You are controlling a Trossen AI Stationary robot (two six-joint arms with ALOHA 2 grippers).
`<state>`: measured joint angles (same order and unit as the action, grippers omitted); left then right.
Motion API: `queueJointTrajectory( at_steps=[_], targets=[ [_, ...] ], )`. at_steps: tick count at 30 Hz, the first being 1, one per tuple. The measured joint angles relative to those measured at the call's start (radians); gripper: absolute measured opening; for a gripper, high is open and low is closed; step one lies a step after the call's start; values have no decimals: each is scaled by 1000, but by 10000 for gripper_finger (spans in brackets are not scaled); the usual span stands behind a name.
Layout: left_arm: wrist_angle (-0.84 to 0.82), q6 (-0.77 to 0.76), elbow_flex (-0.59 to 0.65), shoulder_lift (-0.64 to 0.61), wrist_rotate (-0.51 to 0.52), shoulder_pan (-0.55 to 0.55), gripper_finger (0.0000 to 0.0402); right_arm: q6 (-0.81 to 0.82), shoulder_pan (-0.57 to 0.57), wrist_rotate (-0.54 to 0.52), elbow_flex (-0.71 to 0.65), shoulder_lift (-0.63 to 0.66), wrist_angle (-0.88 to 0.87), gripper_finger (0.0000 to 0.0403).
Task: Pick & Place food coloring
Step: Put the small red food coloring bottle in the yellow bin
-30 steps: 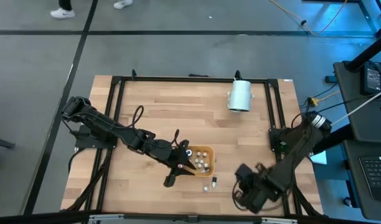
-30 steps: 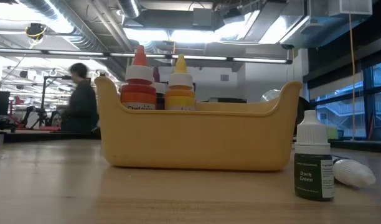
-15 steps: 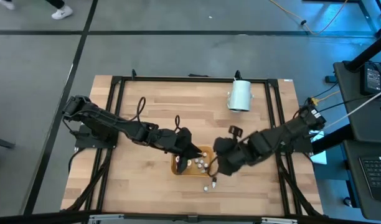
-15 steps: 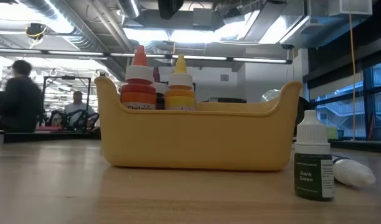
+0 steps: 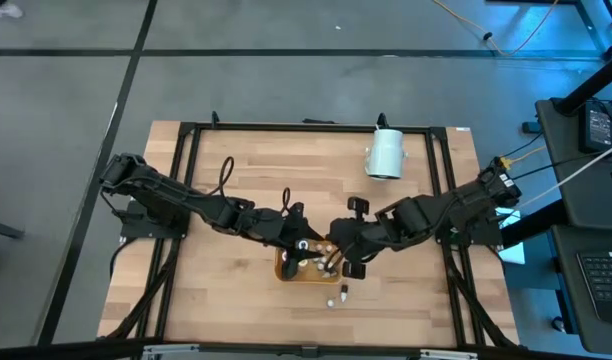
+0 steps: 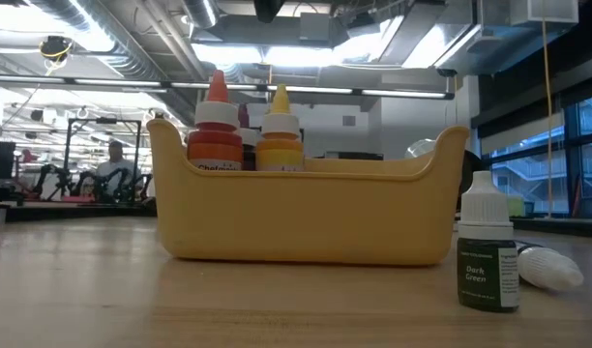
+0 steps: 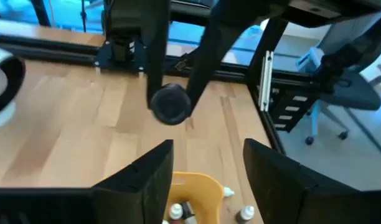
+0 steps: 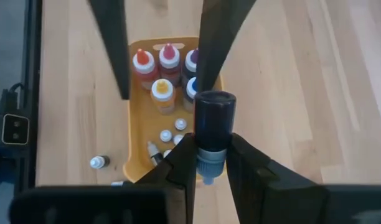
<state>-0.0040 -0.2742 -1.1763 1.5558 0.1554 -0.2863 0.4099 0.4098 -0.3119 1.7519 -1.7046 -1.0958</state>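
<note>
Between the right claw's (image 8: 210,154) fingers sits a dark bottle (image 8: 214,115). They are pinched narrow on its neck, with the body sticking out past the tips. Straight beneath the claw is the tray's (image 8: 134,134) near end. Upright bottles are packed at the far end, and white caps lie just under the fingertips.

Left claw (image 7: 206,152): wide, nothing in it, hanging over the same tray. Its two fingers rise just beyond your held bottle in the right wrist view, so the two claws are near each other.

Judged step: hand the held bottle over to the open left claw.

How to do it well:
- Keep the left claw there to take the bottle, and hold it still. Both claws over one small tray invites a knock.
- Aim for the gap between the left claw's fingers, not the fingertips. Hitting a fingertip will probably tip the bottle.
- Come in until the bottle's body is between the left fingers, let them close on it, then release. A drop from height could bounce it out or topple the upright row.
- Open only enough to free the neck. Wide fingers may knock the left claw.
- Draw straight back afterwards.

Not yet done: a loose bottle (image 6: 488,256) stands on the table outside the tray, off to the right claw's side. A second one (image 6: 547,269) lies beside it.
</note>
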Motion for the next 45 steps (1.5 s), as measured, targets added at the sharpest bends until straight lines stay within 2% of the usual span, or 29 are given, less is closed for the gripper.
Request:
queueJointTrajectory(
  at_steps=[12, 21, 26, 37, 45],
  targets=[
    [0, 24, 0, 0, 41, 16, 192, 30, 0, 28, 0, -8, 33, 74],
    [46, 0, 0, 0, 10, 18, 188, 29, -8, 36, -6, -12, 57, 75],
    [46, 0, 0, 0, 11, 19, 162, 26, -11, 29, -6, -12, 60, 77],
    [45, 0, 0, 0, 34, 20, 62, 26, -11, 27, -6, -12, 59, 79],
    [45, 0, 0, 0, 35, 20, 63, 22, -11, 50, -7, -12, 67, 95]
  ],
)
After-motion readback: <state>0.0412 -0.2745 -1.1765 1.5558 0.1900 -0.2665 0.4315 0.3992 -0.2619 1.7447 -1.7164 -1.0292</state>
